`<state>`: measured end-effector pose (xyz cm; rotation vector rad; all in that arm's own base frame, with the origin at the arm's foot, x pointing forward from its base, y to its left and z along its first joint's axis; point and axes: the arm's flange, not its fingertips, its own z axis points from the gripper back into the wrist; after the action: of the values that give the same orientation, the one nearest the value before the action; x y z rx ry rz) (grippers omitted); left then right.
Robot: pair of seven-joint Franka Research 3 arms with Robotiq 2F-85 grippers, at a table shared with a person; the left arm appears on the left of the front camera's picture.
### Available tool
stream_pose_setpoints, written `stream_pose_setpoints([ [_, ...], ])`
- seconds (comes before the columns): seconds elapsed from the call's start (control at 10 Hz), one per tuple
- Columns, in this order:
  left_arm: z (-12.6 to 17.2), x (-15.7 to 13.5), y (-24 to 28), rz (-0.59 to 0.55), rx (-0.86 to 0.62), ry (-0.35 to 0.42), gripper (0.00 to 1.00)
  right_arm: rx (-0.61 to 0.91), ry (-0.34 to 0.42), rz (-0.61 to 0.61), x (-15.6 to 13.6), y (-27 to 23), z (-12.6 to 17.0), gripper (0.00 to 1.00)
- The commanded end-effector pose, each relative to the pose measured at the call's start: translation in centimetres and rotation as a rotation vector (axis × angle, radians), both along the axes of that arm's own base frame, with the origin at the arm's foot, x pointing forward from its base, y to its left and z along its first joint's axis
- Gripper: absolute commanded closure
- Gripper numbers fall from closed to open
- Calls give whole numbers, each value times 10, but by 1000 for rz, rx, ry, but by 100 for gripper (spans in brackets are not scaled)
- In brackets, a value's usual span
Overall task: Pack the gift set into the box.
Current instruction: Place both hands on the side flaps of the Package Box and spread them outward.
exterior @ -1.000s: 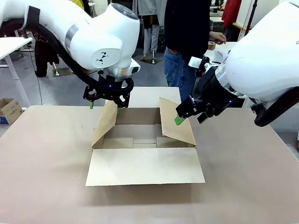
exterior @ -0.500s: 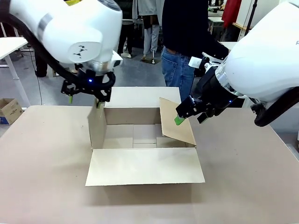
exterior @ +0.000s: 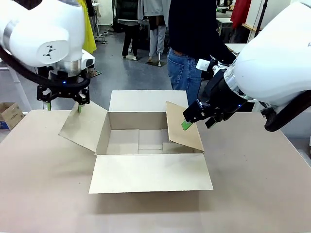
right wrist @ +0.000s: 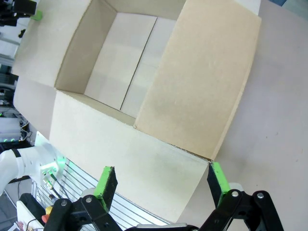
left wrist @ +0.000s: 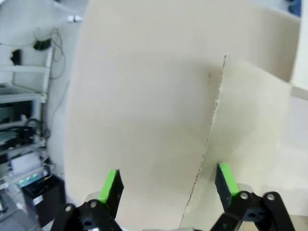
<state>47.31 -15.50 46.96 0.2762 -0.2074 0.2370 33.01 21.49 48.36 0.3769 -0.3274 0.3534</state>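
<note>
The box (exterior: 146, 141) stands open in the middle of the table, with nothing lying on its floor (right wrist: 127, 62). Its left flap (exterior: 80, 127) leans outward, still raised; the near and far flaps are spread flat. The right flap (exterior: 182, 127) still leans inward over the opening. My left gripper (exterior: 63, 106) is open above the left flap's outer edge, and that edge (left wrist: 211, 130) runs between its fingers (left wrist: 109, 185). My right gripper (exterior: 197, 122) is open beside the top edge of the right flap (right wrist: 199, 82). The gift set is out of view.
A person in a dark top and jeans (exterior: 187, 68) stands at the far side of the table behind the box. A small printed carton (exterior: 9, 114) sits on the floor at the left. Bare tabletop (exterior: 252, 184) surrounds the box.
My left arm swung left and took the left flap from leaning inward to leaning outward. The right arm and the right flap have not moved.
</note>
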Motion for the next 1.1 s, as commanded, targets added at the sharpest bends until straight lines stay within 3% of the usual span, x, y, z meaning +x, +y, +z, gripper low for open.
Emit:
stream_pose_setpoints([
  [0.0, -28, 3, 21, -51, -123, 65, 0, -6, -16, 2, 1, -1, -1, 0],
  [0.1, -43, 4, 30, -155, -244, 127, 0, -6, -16, 2, 1, -1, -1, 0],
  [0.4, -68, 8, 58, -155, -387, 186, 0, -6, -16, 2, 1, -1, -1, 0],
  [0.5, -63, 11, 35, -129, -265, 116, 0, -6, -16, 2, 1, -1, -1, 0],
  [1.0, -63, 11, 35, -129, -265, 116, 0, 0, 0, 0, 0, 0, 0, 0],
])
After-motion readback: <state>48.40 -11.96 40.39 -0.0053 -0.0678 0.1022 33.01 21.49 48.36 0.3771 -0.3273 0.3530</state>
